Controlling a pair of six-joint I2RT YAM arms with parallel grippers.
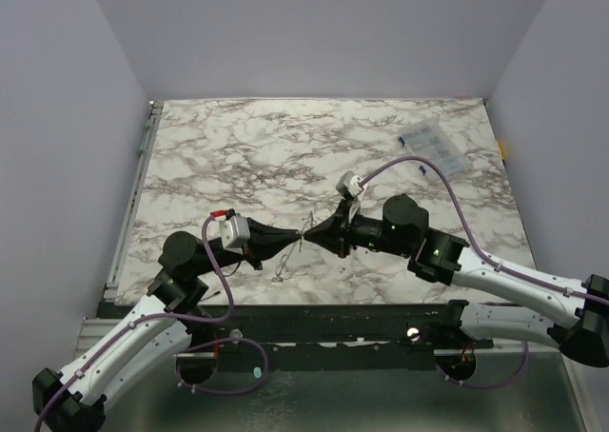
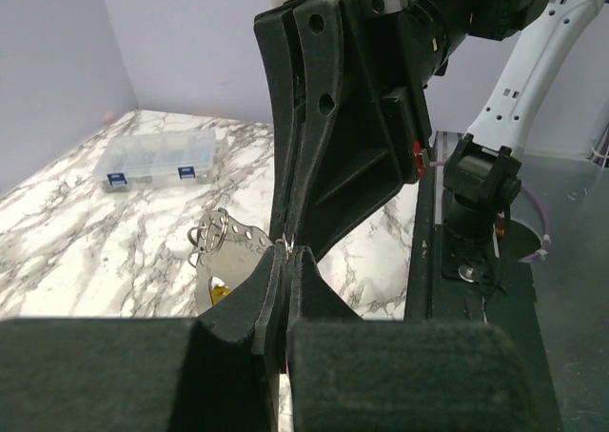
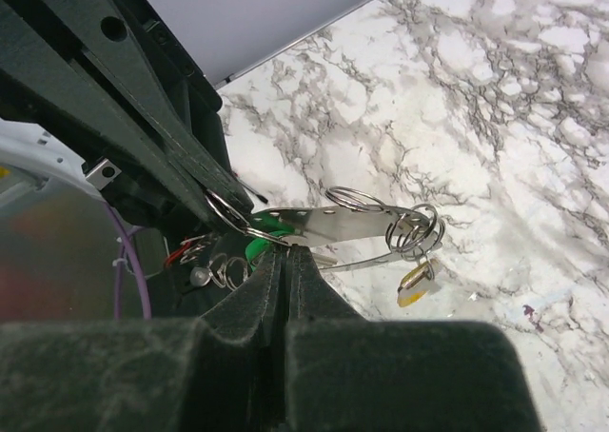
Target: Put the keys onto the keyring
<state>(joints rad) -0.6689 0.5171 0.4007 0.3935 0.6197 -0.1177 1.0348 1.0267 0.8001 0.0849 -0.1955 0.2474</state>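
My left gripper (image 1: 293, 237) and right gripper (image 1: 314, 230) meet tip to tip above the table's near middle. Both are shut on the keyring (image 1: 283, 265), a thin metal strip with holes and several wire rings, which hangs between them towards the table. In the left wrist view my left gripper (image 2: 288, 252) pinches a small ring, with the strip (image 2: 231, 245) to the left. In the right wrist view my right gripper (image 3: 286, 252) pinches the strip (image 3: 352, 224) by a ring. The green key (image 3: 259, 239) is half hidden behind the strip. The yellow key (image 3: 415, 286) hangs from the rings.
A clear plastic organiser box (image 1: 433, 147) lies at the back right of the marble table (image 1: 266, 156); it also shows in the left wrist view (image 2: 157, 156). Purple cables (image 1: 447, 180) loop over both arms. The table's near edge is a black rail (image 1: 314, 310).
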